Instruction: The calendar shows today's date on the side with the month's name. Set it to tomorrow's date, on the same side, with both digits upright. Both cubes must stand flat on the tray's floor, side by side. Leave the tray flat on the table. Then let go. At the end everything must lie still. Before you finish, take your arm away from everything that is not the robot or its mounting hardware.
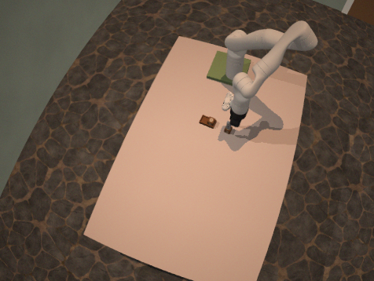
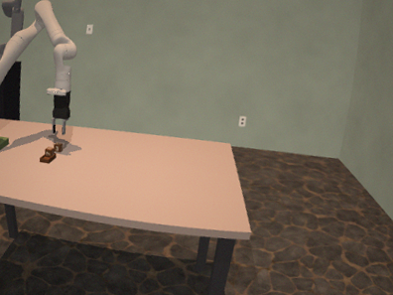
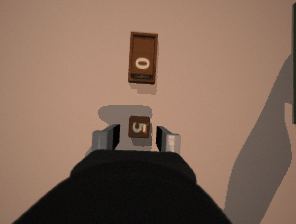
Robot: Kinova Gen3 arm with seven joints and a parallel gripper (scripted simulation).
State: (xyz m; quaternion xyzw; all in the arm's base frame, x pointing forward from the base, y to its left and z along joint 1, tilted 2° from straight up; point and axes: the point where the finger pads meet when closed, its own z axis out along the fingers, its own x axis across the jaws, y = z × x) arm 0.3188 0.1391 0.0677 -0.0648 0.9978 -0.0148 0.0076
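walls [image 2: 200, 44]: grey-green | floor [image 2: 323, 249]: dark cobblestone | table [image 2: 153, 182]: pink-topped

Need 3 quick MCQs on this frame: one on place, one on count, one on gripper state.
1. Where is the cube showing 5?
A. in the tray
B. on the table, outside the tray
C. lifted in the fingers

2. How many cubes stand in the tray?
A. none
B. one
C. two

3. The gripper is:
A. open, fingers either side of the cube
B. shut on the cube
C. shut on nothing

Key: 1 B, it lies on the table apart from the tray. 2 B, only the cube showing 0 is in it. 3 A, gaps show on both sides.
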